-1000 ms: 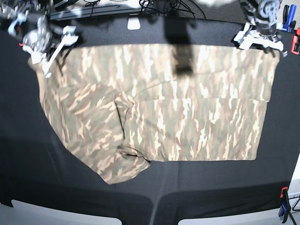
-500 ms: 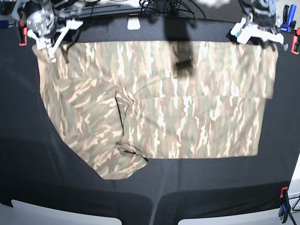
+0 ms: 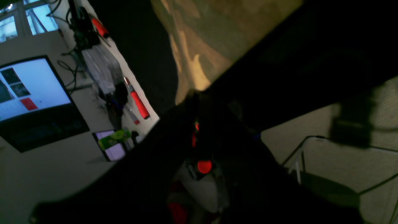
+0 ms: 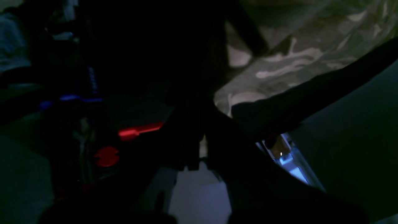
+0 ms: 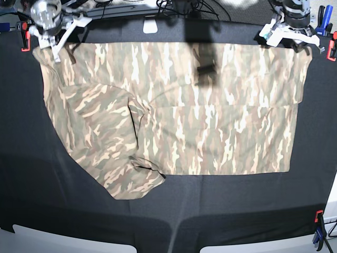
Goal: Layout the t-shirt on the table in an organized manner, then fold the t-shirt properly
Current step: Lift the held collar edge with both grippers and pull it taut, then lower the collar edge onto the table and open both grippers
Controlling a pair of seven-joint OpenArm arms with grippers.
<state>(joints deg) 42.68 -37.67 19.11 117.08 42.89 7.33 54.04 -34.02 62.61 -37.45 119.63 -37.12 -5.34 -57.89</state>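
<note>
Pinching t-shirt (image 5: 210, 121) far corners, L gripper (image 5: 287, 36) and R gripper (image 5: 52, 31) fingers clamped on cloth. Purpose: tension top edge flat on surface (image 5: 237, 211); one side remains bunched.

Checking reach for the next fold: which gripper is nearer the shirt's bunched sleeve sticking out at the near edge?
Right. The right gripper sits at the far corner above the sleeve of the camouflage t-shirt; the left gripper sits at the opposite far corner.

Camouflage t-shirt (image 3: 211, 34) fabric fills the upper middle above dark blurred shapes, while a lit monitor (image 3: 29, 90) and red-handled clamps (image 3: 138, 101) sit left.
</note>
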